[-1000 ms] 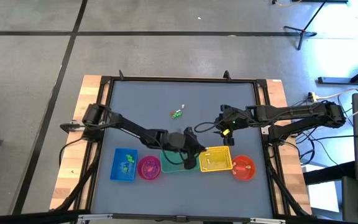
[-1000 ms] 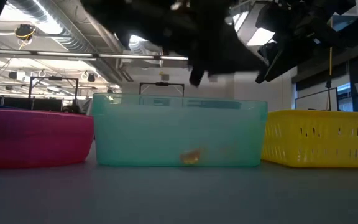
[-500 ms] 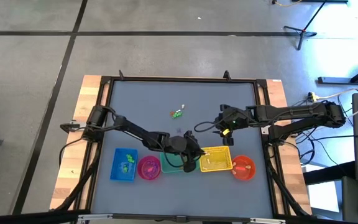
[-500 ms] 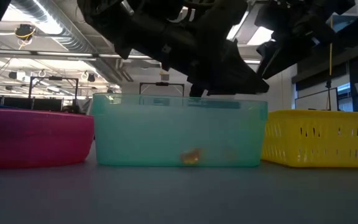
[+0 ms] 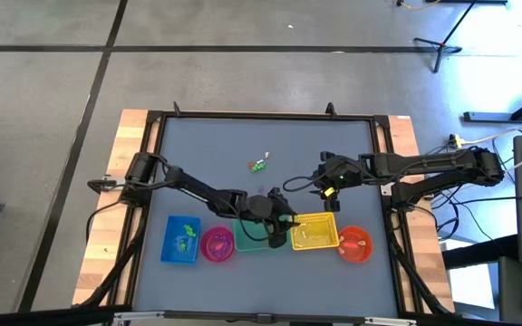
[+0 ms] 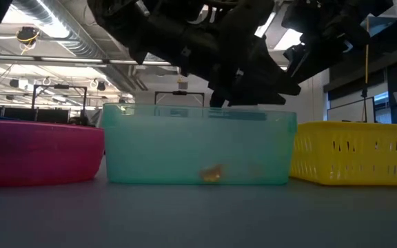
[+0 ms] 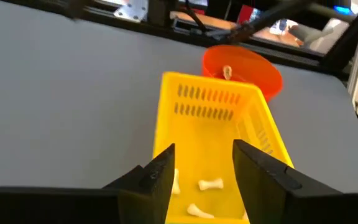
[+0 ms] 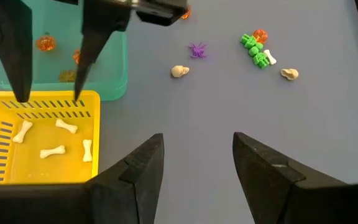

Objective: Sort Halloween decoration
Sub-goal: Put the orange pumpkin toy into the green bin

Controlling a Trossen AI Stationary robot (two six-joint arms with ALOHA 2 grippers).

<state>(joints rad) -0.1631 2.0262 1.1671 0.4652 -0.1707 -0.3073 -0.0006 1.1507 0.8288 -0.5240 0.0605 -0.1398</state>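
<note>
Loose Halloween decoration lies on the grey table: green pieces (image 8: 253, 50), a purple spider (image 8: 197, 50), a white skull (image 8: 179, 71), seen as a small pile (image 5: 259, 164) in the high view. White bones (image 8: 55, 140) lie in the yellow basket (image 5: 315, 233). Orange pieces (image 8: 45, 43) lie in the teal container (image 5: 254, 237). My left gripper (image 7: 204, 152) hangs open just above the yellow basket's end beside the teal container, with nothing between its fingers. My right gripper (image 8: 197, 140) hangs open above bare table, between the basket and the pile.
A row of containers stands near the table's near edge: blue tray (image 5: 181, 239) with green pieces, pink bowl (image 5: 217, 244), teal container, yellow basket, orange bowl (image 5: 355, 243) with a pale piece in it (image 7: 227, 73). Bare grey table lies toward the far edge.
My left gripper has sunk a little toward the teal container and yellow basket, and in the low view its fingers now stand apart where they were together. My right arm has kept still.
</note>
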